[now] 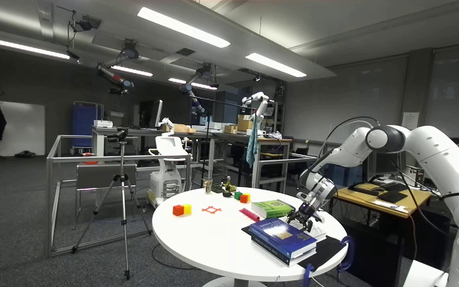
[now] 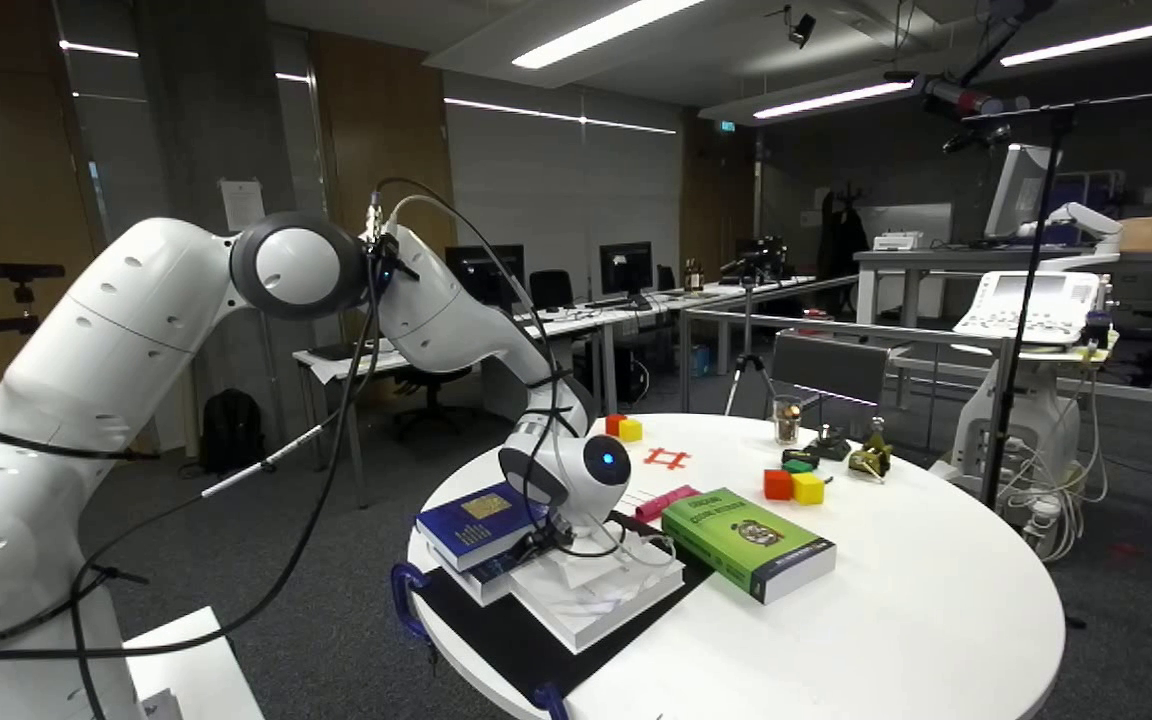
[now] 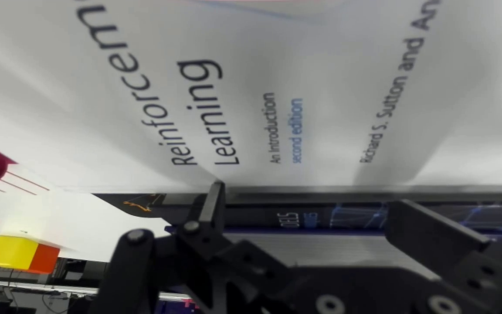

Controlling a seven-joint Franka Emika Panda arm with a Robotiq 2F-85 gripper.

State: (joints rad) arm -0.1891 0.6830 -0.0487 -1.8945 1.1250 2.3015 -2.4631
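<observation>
Towering over everything, the white arm (image 2: 151,300) bends above the round table (image 2: 886,625), where a black mat (image 2: 491,625) bears a white book (image 3: 320,87), flat, close beside a blue book (image 1: 283,235) stacked on a dark book (image 3: 255,218). I'd judge two are piled and the white one is left unlifted: the gripper (image 3: 310,196) stands near its edge, jaws spread, clasping nothing. Smaller still, a red cube (image 1: 178,210) sits well away.
</observation>
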